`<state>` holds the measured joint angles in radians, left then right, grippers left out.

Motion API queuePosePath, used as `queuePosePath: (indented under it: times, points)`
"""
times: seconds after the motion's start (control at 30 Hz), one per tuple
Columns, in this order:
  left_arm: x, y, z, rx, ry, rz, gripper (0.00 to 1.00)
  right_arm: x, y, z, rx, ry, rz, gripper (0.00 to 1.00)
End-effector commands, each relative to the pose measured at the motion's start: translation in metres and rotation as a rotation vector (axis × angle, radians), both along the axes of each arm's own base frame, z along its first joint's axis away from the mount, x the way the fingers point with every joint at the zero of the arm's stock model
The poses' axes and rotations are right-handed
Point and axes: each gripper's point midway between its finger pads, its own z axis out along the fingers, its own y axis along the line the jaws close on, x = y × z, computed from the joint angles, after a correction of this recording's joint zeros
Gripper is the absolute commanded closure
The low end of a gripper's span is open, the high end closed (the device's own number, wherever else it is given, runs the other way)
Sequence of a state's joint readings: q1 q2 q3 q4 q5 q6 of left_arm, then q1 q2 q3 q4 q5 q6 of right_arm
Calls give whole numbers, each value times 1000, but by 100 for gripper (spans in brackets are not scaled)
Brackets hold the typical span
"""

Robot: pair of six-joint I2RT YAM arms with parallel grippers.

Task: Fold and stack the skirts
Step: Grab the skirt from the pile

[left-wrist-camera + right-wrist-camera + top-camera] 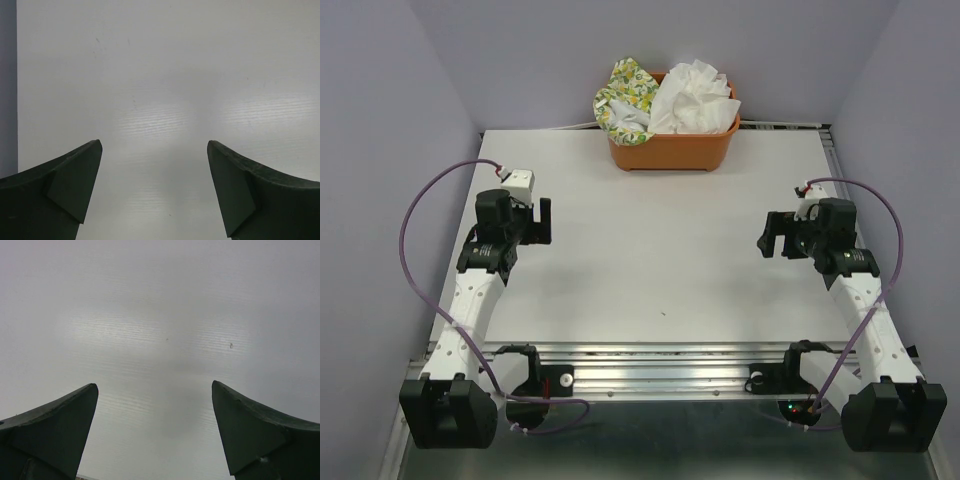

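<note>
The lemon-print skirt [623, 95] and the white skirt [698, 95] are heaped unfolded in the basket [670, 153] at the far edge of the desk [660, 260], so the left claw [155, 145] and right claw [154, 385] are held spread and empty, presumably for a first pick.

1 orange basket [670, 153] on white table [650, 262]
</note>
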<state>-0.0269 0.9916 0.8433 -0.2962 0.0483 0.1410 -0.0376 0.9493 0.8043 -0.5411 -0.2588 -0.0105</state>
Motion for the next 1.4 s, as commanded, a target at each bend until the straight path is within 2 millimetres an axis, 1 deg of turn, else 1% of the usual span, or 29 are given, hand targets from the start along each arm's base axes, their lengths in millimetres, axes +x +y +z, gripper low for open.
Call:
queuePosePath:
  times: [0.0,0.03,0.1,0.13,0.2,0.23,0.37,0.4,0.43,0.5,0.53,0.6,0.63,0.67,0.7,0.73,0.77,0.83,0.87,0.9,0.93,1.0,1.07,1.1,1.13,1.17,1.23,1.37]
  points:
    - [5,-4,16,-11,-62,-15,1,4,1,6,3,-38,2,0]
    - [9,-5,21,-29,-81,-6,1,5,0,5,1,-35,-1,0]
    - [15,-12,25,-61,-93,-22,1,5,-1,4,-2,-30,-8,0]
    - [20,-15,33,-70,-111,-38,1,5,-1,3,-2,-28,-8,0]
    - [34,-24,39,-103,-122,-72,1,6,-1,1,-1,-18,-6,0]
    - [45,-27,48,-115,-136,-85,1,6,-1,1,0,-15,-5,0]
    - [77,-44,80,-197,-209,-133,1,9,-3,-4,1,6,-12,0]
    - [85,-49,92,-234,-247,-147,1,9,-3,-6,1,15,-10,0]
    - [97,-54,103,-272,-278,-151,2,9,-3,-6,1,19,-6,0]
    - [109,-62,116,-330,-310,-166,1,9,-5,-9,1,30,-9,0]
    - [120,-70,124,-393,-327,-184,1,10,-4,-10,3,37,-4,0]
    - [129,-82,131,-465,-330,-219,1,10,-6,-12,4,49,-11,0]
    - [139,-87,130,-520,-314,-216,2,11,-6,-13,5,56,-12,0]
    - [144,-92,131,-551,-312,-230,2,11,-6,-14,5,63,-11,0]
    - [150,-96,138,-577,-339,-251,1,11,-6,-15,5,66,-11,0]
    - [152,-102,139,-609,-340,-278,2,11,-9,-15,4,67,-19,0]
    - [160,-107,139,-666,-347,-281,1,11,-9,-16,4,72,-20,0]
    - [167,-112,136,-721,-342,-291,1,11,-9,-17,6,76,-18,0]
    - [176,-115,133,-773,-331,-283,1,12,-12,-17,6,78,-27,0]
    - [181,-117,130,-795,-319,-282,1,12,-12,-17,5,79,-29,0]
    - [190,-121,121,-822,-291,-284,1,11,-12,-19,7,85,-28,0]
    - [198,-127,119,-893,-264,-293,1,12,-11,-19,9,90,-25,0]
    - [210,-132,110,-940,-255,-298,1,12,-11,-20,10,95,-27,0]
    - [212,-133,107,-983,-239,-288,1,13,-12,-22,8,99,-25,0]
    - [217,-135,97,-1002,-225,-279,1,13,-12,-23,8,104,-28,0]
    - [220,-136,98,-1015,-246,-290,1,13,-12,-23,8,105,-28,0]
    - [226,-138,90,-1060,-251,-289,1,14,-15,-24,6,110,-38,0]
    - [229,-143,87,-1140,-278,-322,1,15,-16,-27,3,122,-39,0]
